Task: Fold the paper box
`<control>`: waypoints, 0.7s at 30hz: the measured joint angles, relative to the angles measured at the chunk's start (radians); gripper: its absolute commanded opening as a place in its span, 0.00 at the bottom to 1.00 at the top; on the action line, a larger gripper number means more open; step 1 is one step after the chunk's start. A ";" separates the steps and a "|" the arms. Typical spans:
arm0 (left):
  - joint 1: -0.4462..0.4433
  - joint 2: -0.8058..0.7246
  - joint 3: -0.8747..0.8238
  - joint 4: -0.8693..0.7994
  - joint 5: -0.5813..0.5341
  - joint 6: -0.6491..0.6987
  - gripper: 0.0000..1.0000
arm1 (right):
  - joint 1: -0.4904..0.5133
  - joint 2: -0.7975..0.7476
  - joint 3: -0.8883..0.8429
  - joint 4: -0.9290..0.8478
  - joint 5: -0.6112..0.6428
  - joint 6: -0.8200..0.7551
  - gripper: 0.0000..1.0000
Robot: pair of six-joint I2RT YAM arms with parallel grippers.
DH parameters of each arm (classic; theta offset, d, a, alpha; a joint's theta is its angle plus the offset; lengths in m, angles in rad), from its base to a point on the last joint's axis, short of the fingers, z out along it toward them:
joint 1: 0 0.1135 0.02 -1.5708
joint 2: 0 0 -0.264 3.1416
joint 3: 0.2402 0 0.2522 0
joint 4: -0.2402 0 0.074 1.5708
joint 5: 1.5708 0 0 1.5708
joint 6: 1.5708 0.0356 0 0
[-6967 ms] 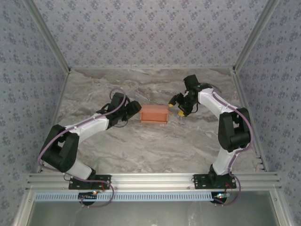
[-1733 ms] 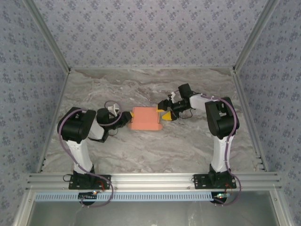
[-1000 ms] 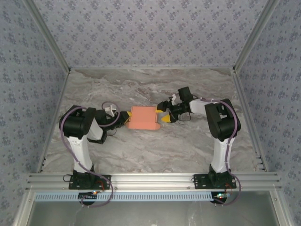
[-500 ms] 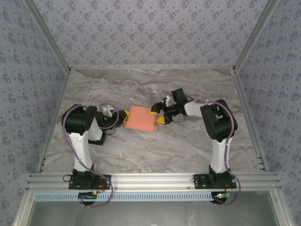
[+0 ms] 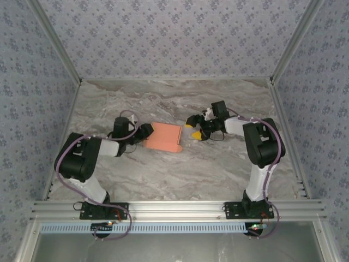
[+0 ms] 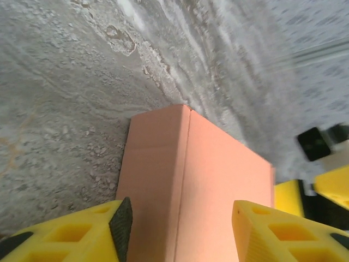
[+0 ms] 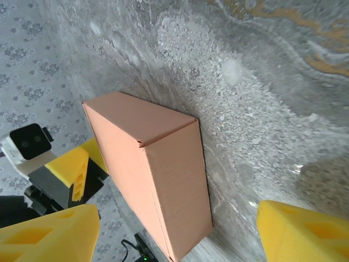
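Note:
The paper box [image 5: 162, 137] is a closed salmon-orange rectangular box lying flat on the marble table [image 5: 163, 174]. My left gripper [image 5: 146, 131] is at the box's left end. In the left wrist view the box [image 6: 191, 180] runs forward between the yellow fingers of the left gripper [image 6: 180, 218], which stands open, and no firm pinch shows. My right gripper [image 5: 192, 126] is open, a short gap to the right of the box. The right wrist view has the box [image 7: 152, 174] lying ahead of the wide-spread right gripper [image 7: 178, 218], with no contact.
Patterned walls close the table in on the left, right and back. Aluminium rails [image 5: 174, 208] run along the near edge by the arm bases. Bare marble lies in front of and behind the box.
The left gripper's jaws have narrowed on the box's left end. The right gripper has pulled back to the right, off the box. The box sits slightly turned.

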 measured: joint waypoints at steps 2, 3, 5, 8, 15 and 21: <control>-0.039 -0.009 0.063 -0.145 -0.069 0.063 0.48 | -0.001 -0.012 0.001 -0.025 0.007 -0.024 0.78; -0.055 -0.009 0.091 -0.209 -0.101 0.090 0.47 | -0.001 -0.015 0.002 -0.033 0.008 -0.032 0.78; -0.081 -0.009 0.147 -0.336 -0.164 0.140 0.45 | -0.001 -0.017 0.005 -0.052 0.011 -0.053 0.78; -0.110 -0.014 0.230 -0.482 -0.249 0.208 0.40 | -0.001 -0.020 0.009 -0.077 0.014 -0.077 0.77; -0.124 -0.014 0.295 -0.616 -0.296 0.285 0.26 | -0.006 -0.021 0.010 -0.088 0.013 -0.106 0.77; -0.060 -0.028 0.212 -0.488 -0.177 0.220 0.18 | -0.011 -0.021 0.010 -0.088 -0.007 -0.118 0.77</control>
